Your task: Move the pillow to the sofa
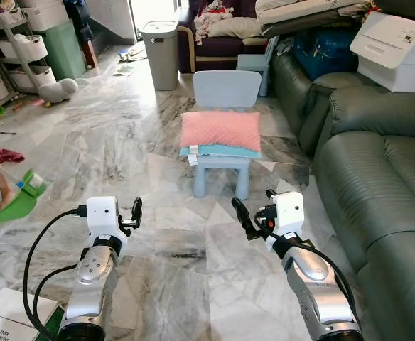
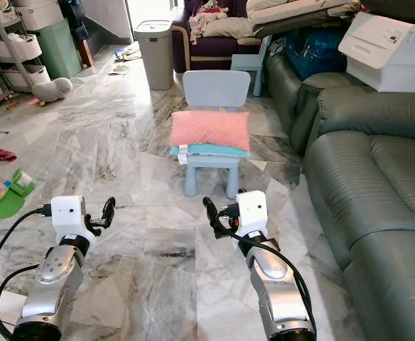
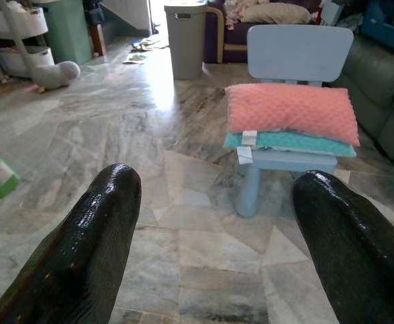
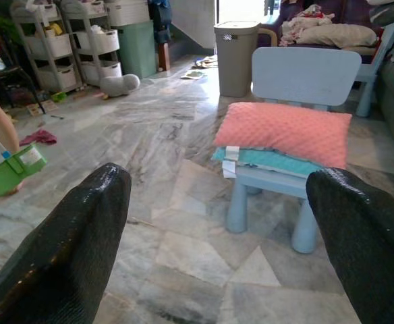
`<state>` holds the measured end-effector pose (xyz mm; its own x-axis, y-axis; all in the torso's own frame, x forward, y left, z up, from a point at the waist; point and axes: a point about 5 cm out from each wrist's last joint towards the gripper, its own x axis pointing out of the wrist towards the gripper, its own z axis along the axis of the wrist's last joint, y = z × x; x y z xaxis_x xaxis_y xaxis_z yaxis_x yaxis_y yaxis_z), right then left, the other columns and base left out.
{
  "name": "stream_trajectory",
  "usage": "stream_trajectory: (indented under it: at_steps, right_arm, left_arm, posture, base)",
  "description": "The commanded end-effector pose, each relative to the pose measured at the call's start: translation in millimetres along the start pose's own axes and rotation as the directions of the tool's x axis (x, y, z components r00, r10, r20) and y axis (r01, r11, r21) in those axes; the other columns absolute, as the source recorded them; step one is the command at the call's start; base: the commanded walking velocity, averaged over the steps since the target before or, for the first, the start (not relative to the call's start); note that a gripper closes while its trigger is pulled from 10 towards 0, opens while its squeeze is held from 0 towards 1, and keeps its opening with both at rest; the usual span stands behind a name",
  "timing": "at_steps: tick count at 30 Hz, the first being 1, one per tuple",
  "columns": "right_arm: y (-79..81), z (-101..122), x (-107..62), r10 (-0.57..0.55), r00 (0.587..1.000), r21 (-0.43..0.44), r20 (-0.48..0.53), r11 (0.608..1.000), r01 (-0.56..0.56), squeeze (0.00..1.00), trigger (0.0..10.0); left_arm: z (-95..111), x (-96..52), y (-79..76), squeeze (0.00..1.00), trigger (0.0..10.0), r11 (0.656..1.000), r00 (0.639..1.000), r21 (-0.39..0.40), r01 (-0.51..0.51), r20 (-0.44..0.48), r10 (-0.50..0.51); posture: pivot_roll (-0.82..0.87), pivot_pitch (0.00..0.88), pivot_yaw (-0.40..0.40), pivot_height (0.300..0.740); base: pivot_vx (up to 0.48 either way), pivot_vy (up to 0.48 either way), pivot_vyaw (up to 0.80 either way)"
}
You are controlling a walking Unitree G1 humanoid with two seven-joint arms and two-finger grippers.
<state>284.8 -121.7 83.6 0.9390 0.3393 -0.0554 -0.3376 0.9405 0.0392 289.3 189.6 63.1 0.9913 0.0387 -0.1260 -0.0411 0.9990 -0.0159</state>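
Left eye view: two pillows stacked on one small chair, one sofa beside it.

One pink pillow (image 1: 220,131) lies on one teal pillow (image 1: 222,151), both on the light-blue chair (image 1: 226,90). The green sofa (image 1: 378,177) stands just beside the chair; one grey bin (image 1: 160,53) is behind it. Marble floor (image 1: 122,142), cluttered living room. Left end effector (image 1: 134,213) and right end effector (image 1: 254,213) hover before the chair, fingers spread, empty.

A grey bin (image 1: 159,53) stands behind the small blue chair (image 1: 225,96).
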Motion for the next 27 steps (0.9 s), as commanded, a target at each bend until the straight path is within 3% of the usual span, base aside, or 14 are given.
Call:
stream_trajectory:
  at_steps: [1,7,27]
  right_arm:
    - [0.4,6.2,2.4,-0.005,1.0,0.0,0.025,1.0,0.005,0.0,10.0]
    - [2.1,7.7,3.6,0.0,0.999,-0.003,0.034,1.0,0.0,0.0,10.0]
    - [4.4,10.3,4.9,0.015,0.999,-0.012,0.051,1.0,-0.014,0.0,10.0]
  left_arm:
    - [1.1,1.4,4.5,0.0,10.0,1.0,1.0,0.002,-0.003,-0.001,0.003]
    - [1.7,0.2,5.0,0.0,10.0,1.0,1.0,0.001,0.006,0.006,-0.006]
    - [-0.5,-2.6,6.8,0.0,10.0,1.0,1.0,0.004,0.004,0.0,-0.004]
  posture:
    - [-0.14,0.0,0.014,0.74]
    - [-0.13,0.0,0.014,0.74]
    - [-0.12,0.0,0.01,0.74]
  base:
    - [0.0,0.0,0.0]
    - [0.194,0.0,0.0]
    - [0.391,0.0,0.0]
